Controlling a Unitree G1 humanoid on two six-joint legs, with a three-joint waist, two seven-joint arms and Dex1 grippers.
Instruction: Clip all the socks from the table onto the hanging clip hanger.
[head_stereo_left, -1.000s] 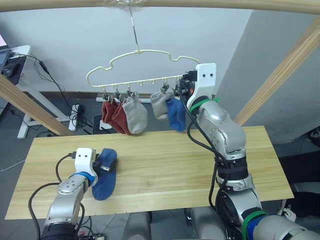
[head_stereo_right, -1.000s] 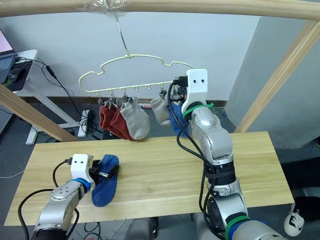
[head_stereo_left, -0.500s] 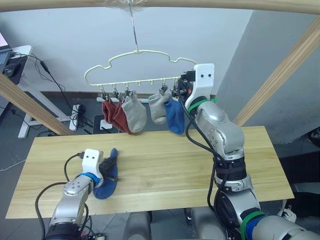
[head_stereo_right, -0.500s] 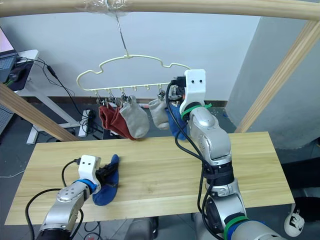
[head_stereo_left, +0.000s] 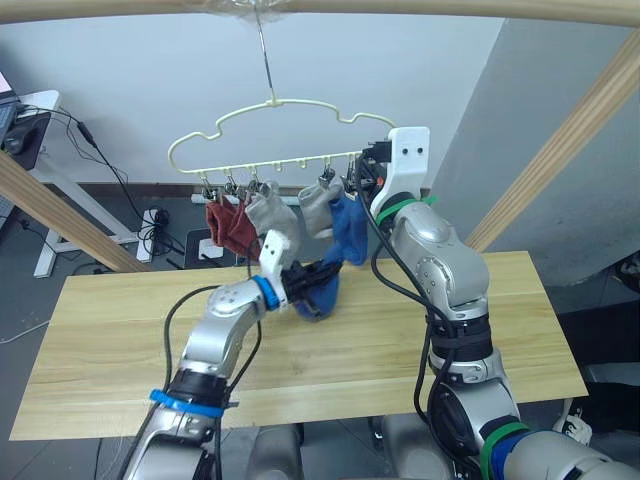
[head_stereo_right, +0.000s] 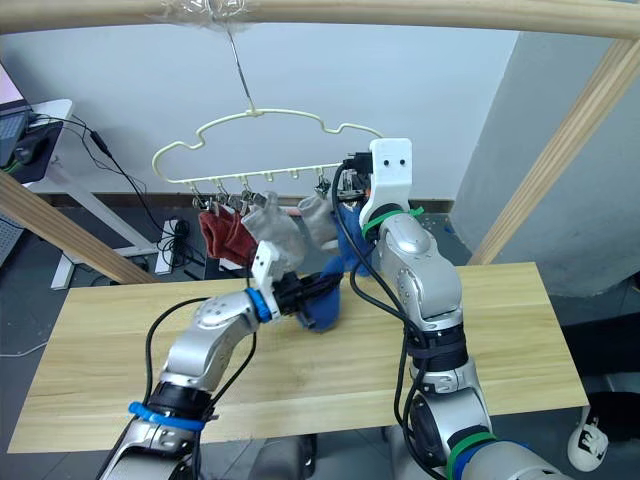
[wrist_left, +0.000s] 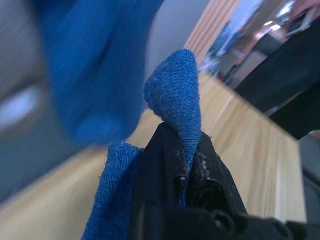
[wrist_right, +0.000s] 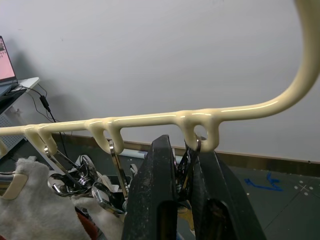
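The last blue sock (head_stereo_left: 318, 285) has been lifted off the table (head_stereo_left: 120, 330), pinched in the closed left gripper (head_stereo_left: 303, 279), toward the clip hanger (head_stereo_left: 285, 135); the right gripper (wrist_right: 184, 172) is clamped on a clip (wrist_right: 191, 150).

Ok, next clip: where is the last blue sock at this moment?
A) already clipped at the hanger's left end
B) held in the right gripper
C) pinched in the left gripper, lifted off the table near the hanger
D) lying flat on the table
C: the left gripper is shut on the blue sock, which hangs above the table just below the clip hanger, beside the socks already clipped there.
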